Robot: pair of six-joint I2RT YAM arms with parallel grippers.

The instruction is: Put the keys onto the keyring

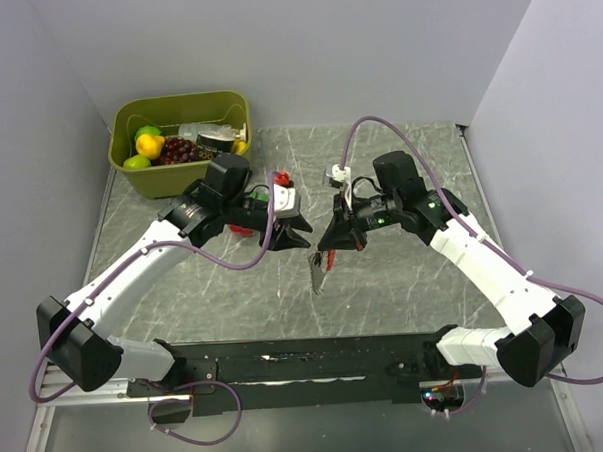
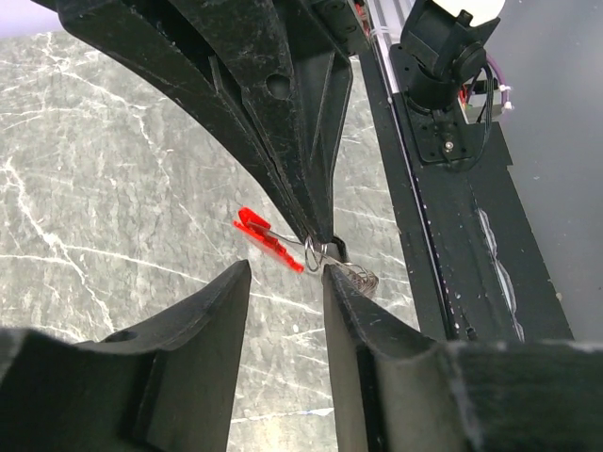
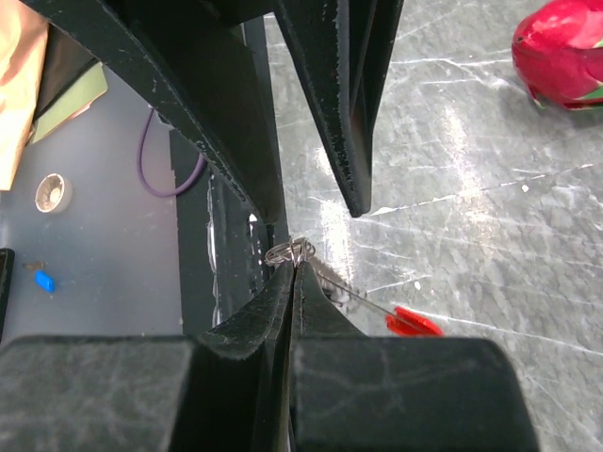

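The keyring's silvery loop point(image 3: 294, 251) is pinched at the tips of my right gripper point(image 3: 296, 264), which is shut on it above the table. Its slim red fob point(image 3: 412, 322) hangs off to the side, and the fob point(image 2: 268, 237) also shows in the left wrist view beside the loop point(image 2: 317, 250). In the top view a slim key point(image 1: 316, 272) dangles below the right gripper point(image 1: 331, 243). My left gripper point(image 2: 283, 273) faces it tip to tip, open, with nothing between its fingers; one fingertip point(image 2: 330, 275) sits right beside the loop. In the top view the left gripper point(image 1: 298, 235) is close to the right one.
A green bin point(image 1: 127, 121) of toy fruit stands at the back left. A red dragon fruit toy point(image 3: 561, 52) lies on the marble table behind the left gripper. A black rail point(image 1: 307, 361) runs along the near edge between the arm bases.
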